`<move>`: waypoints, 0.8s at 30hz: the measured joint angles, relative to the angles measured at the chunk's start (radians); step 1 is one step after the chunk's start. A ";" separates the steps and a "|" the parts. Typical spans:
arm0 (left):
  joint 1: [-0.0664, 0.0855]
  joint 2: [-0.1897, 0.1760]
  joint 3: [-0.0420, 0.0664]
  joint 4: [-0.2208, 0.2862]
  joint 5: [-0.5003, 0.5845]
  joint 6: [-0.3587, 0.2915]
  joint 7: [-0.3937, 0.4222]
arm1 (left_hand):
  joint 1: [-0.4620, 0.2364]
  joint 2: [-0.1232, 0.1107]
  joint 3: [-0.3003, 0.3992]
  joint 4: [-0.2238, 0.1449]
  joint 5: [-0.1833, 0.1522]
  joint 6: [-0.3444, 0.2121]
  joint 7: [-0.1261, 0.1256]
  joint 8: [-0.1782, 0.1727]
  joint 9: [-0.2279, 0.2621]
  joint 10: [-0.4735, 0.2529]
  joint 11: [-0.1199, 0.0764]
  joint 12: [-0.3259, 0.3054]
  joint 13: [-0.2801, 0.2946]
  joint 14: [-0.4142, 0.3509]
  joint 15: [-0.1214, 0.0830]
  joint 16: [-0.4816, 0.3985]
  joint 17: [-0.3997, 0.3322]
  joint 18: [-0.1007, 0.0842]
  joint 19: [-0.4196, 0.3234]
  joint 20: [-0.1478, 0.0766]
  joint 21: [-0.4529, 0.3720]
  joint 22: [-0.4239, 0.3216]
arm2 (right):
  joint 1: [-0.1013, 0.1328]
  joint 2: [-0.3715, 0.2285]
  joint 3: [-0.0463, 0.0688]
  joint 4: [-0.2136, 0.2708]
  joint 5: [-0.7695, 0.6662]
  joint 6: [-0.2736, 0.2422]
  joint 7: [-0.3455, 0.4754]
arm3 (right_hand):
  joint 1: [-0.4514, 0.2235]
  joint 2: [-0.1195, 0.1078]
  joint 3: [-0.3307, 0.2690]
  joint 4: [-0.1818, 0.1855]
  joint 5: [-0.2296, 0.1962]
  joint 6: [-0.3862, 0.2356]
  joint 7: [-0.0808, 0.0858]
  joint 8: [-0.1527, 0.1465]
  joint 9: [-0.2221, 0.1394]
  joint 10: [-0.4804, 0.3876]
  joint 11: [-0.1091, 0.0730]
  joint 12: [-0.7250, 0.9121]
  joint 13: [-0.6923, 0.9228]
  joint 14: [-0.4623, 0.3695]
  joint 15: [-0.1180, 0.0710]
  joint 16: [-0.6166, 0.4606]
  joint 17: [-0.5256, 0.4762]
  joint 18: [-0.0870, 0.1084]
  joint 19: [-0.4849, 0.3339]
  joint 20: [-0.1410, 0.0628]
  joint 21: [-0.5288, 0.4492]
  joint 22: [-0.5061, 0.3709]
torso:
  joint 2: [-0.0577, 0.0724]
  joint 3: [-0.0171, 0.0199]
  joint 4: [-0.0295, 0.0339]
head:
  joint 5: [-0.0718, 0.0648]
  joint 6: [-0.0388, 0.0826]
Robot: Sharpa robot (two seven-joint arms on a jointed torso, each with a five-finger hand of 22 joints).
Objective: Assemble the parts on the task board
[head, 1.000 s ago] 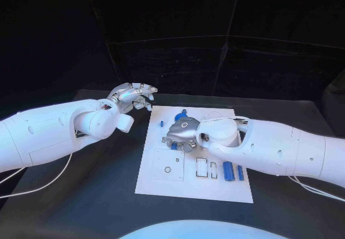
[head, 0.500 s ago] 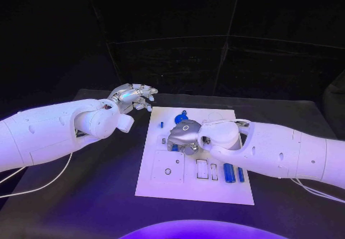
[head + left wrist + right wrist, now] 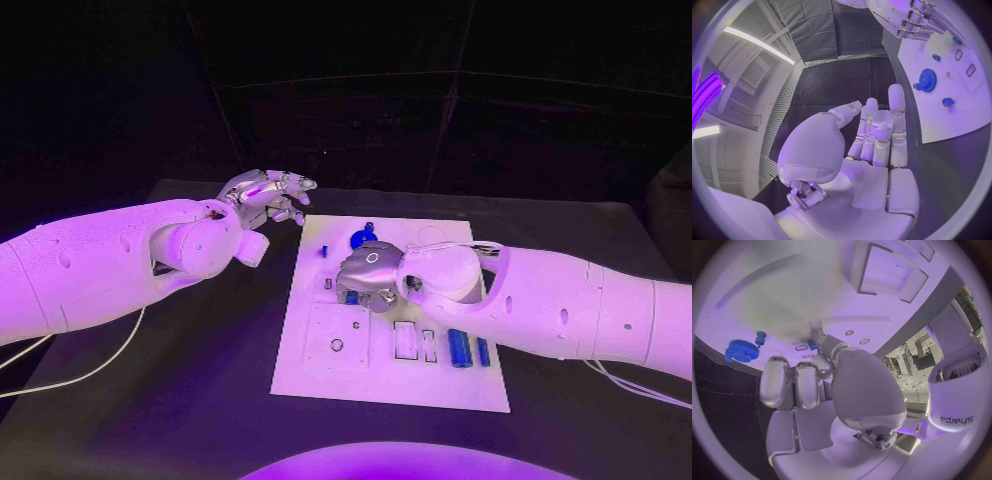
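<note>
Right hand (image 3: 369, 277): over the middle of the board (image 3: 339, 375), fingers curled down and close together. A small blue part (image 3: 812, 345) shows at the fingertips (image 3: 820, 338) in the right wrist view — pinched or only touched, cannot tell.

Just past those fingers: a blue gear (image 3: 741, 350) and a small blue peg (image 3: 760, 336) lie on the board, apart from each other and untouched.

Behind the palm, wrist side: two blue bars (image 3: 460, 346) lie side by side beside two open slots (image 3: 415, 339); a square recess with a hole (image 3: 336, 341) sits next to the slots.

Left hand (image 3: 267, 193): off the board's far left corner, above the black table (image 3: 173, 400), fingers (image 3: 896, 107) partly bent and a little apart, holding nothing.

Step in hand (judgement): seating or picking up the small part under the right fingertips.

Doing it well (judgement): keep the fingertips square to the board and press straight down — a sideways push could skate the part out from under them. The left hand is free and could brace the board edge if the plate slides.

Risk (judgement): the right palm hides the contact point from the head view, so seating is hard to confirm from above.
</note>
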 measured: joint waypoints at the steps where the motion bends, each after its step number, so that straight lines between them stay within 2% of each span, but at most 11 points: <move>1: 0.000 0.000 0.000 -0.001 0.000 0.000 -0.001 | 0.000 0.000 0.000 0.000 0.000 0.000 0.000 0.000 0.000 0.000 0.000 0.000 0.000 0.000 0.000 0.000 0.000 0.000 0.000 0.000 0.000 0.000 | 0.000 -0.001 0.000 0.000 0.000 -0.005 0.002 | -0.001 0.001 -0.002 0.002 0.000 0.010 0.000 0.004 0.001 0.001 0.001 0.002 0.002 0.000 0.006 0.000 0.000 0.000 0.000 0.000 0.000 0.002 | 0.000 0.0000 0.0000 | 0.000 0.000; 6: 0.000 0.001 0.000 -0.004 0.000 0.000 -0.003 | 0.000 0.000 0.000 0.000 0.000 0.000 0.000 0.000 -0.001 -0.004 0.004 0.000 -0.002 0.000 0.000 0.000 -0.003 0.000 0.000 0.000 0.000 -0.001 | -0.001 -0.006 -0.001 0.000 0.006 -0.042 0.015 | -0.009 0.009 -0.007 0.008 -0.004 0.036 -0.010 0.021 0.007 0.005 0.002 0.008 0.010 0.002 0.008 0.006 0.000 0.000 0.004 0.004 0.004 0.007 | 0.000 -0.0003 -0.0001 | 0.000 0.000; 9: 0.000 0.001 0.000 -0.006 0.000 0.000 -0.005 | 0.000 0.000 0.000 0.000 0.000 0.000 0.000 0.000 -0.001 -0.004 0.004 0.000 -0.002 0.000 0.000 0.000 -0.003 0.000 0.000 0.000 0.000 -0.001 | -0.002 -0.008 -0.001 0.001 0.011 -0.065 0.023 | -0.015 0.014 -0.008 0.014 -0.005 0.039 -0.014 0.021 0.007 0.005 0.002 0.012 0.011 0.002 0.008 0.006 0.000 0.000 0.007 0.007 0.004 0.009 | 0.000 -0.0003 -0.0001 | 0.000 0.000; 16: 0.000 0.001 0.000 -0.008 -0.001 0.000 -0.008 | 0.000 0.000 0.000 0.000 0.000 -0.004 0.004 0.000 -0.001 -0.004 0.004 0.000 -0.003 -0.004 0.004 -0.006 -0.006 0.000 0.000 0.000 0.000 -0.001 | -0.003 -0.043 -0.002 0.023 0.055 -0.136 0.049 | -0.019 0.018 -0.014 0.020 -0.006 0.039 -0.014 0.021 0.007 0.001 0.006 0.012 0.008 -0.002 0.012 0.006 0.000 0.000 0.007 0.007 0.004 0.009 | 0.000 -0.0005 -0.0001 | 0.001 0.001; 22: 0.000 -0.002 0.000 -0.006 -0.001 0.002 -0.009 | 0.000 0.000 -0.003 -0.003 0.000 -0.006 0.006 0.000 -0.005 -0.004 0.004 0.000 -0.007 -0.003 0.004 -0.007 -0.009 0.000 0.000 0.000 -0.004 -0.003 | -0.003 -0.099 -0.001 0.049 0.190 -0.214 0.087 | -0.034 0.010 -0.028 0.033 0.009 0.034 -0.008 0.014 0.007 -0.002 0.009 0.012 0.008 0.001 0.015 0.012 0.000 0.000 0.010 0.010 0.004 0.010 | -0.001 -0.0012 -0.0001 | 0.003 0.007; 24: 0.000 -0.002 -0.004 -0.004 -0.002 0.003 -0.008 | 0.000 0.000 -0.003 -0.003 0.000 -0.013 0.006 0.000 -0.008 -0.007 0.007 0.000 -0.011 -0.003 0.004 -0.007 -0.010 0.000 0.000 0.000 -0.004 -0.006 | -0.003 -0.124 -0.001 0.059 0.275 -0.240 0.104 | -0.037 0.013 -0.033 0.039 0.018 0.034 -0.008 0.012 0.007 -0.002 0.009 0.012 0.009 0.001 0.015 0.012 0.000 0.000 0.011 0.011 0.004 0.012 | -0.001 -0.0014 -0.0001 | 0.005 0.011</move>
